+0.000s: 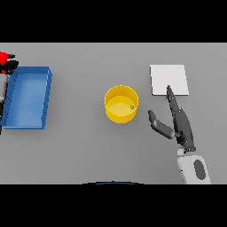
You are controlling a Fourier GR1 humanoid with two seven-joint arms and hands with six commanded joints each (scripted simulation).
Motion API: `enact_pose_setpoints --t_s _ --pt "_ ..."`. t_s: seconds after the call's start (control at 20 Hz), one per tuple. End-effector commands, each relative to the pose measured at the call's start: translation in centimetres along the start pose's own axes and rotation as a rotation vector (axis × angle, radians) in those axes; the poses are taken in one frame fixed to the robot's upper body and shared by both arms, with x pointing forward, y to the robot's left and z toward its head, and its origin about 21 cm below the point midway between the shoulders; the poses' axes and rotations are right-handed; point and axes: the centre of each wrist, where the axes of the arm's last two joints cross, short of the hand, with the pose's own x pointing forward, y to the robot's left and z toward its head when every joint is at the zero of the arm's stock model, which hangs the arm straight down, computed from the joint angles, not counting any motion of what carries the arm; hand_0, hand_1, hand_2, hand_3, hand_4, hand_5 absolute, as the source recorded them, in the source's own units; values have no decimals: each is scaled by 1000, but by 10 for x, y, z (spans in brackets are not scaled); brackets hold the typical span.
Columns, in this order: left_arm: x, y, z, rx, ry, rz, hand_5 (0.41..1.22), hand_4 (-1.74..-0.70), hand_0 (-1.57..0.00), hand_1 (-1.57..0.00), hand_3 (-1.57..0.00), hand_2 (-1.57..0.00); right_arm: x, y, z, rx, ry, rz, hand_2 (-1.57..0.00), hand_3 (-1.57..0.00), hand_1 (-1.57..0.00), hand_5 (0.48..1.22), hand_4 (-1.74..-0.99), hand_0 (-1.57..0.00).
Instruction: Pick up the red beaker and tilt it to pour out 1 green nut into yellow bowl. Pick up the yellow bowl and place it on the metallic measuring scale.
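The yellow bowl (pixel 121 105) stands at the middle of the table, and a small green nut (pixel 131 107) lies inside it near its right wall. Right of the bowl and apart from it is my right hand (pixel 181 123), open, with straight fingers pointing away from me and the thumb spread toward the bowl. Its fingertips overlap the near edge of the pale square measuring scale (pixel 168 79) at the back right. At the far left edge, my left hand (pixel 10 66) is curled round the red beaker (pixel 3 56), which is partly cut off by the frame.
A blue rectangular tray (pixel 27 98) lies on the left side of the table, just right of my left arm. Grey table surface (pixel 84 146) stretches between the tray, the bowl and the near edge.
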Motion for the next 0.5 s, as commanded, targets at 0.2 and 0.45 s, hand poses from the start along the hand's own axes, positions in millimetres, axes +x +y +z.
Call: enact_pose_setpoints --t_s 0.2,0.45 --pt "-6 8 28 -155 -90 -143 740 -1155 -1495 -1380 -1098 -1311 2 0 0 -2 -2 7 1 1 1 669 -1159 1" --pt "-21 20 67 -285 -117 -224 656 -785 -513 -452 -361 -429 1 0 3 1 -23 12 1 1 1 680 -1147 1"
